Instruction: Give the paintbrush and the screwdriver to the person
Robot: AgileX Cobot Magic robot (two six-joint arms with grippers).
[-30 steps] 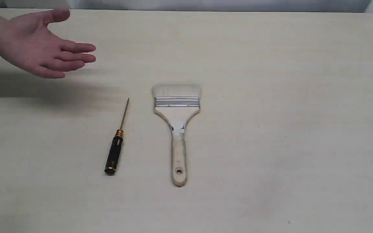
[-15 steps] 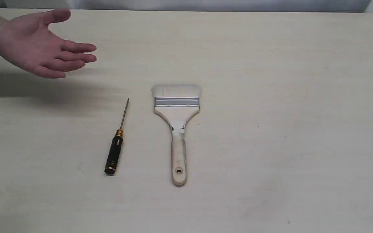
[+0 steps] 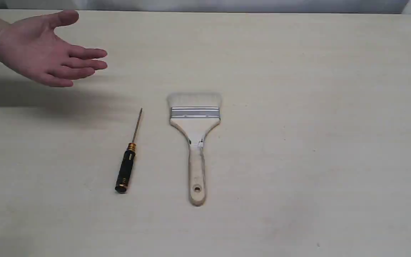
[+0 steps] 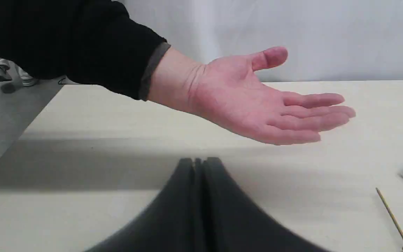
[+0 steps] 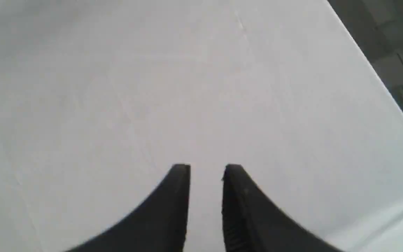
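Screwdriver (image 3: 127,160) lies left of paintbrush (image 3: 195,142), both handles toward camera. Left gripper (image 4: 198,161), pressed together, likely nearer it and hand (image 3: 37,50). Right gripper (image 5: 206,169) slightly parted, empty.

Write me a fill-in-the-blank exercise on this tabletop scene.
1. In the exterior view the screwdriver lies ____ of the paintbrush.
2. The person's open hand holds ____.
3. The left tool is ____, its jaws pressed together.
4. The right tool shows a gap at its tips, so it is ____.
Missing words: left; nothing; shut; open.
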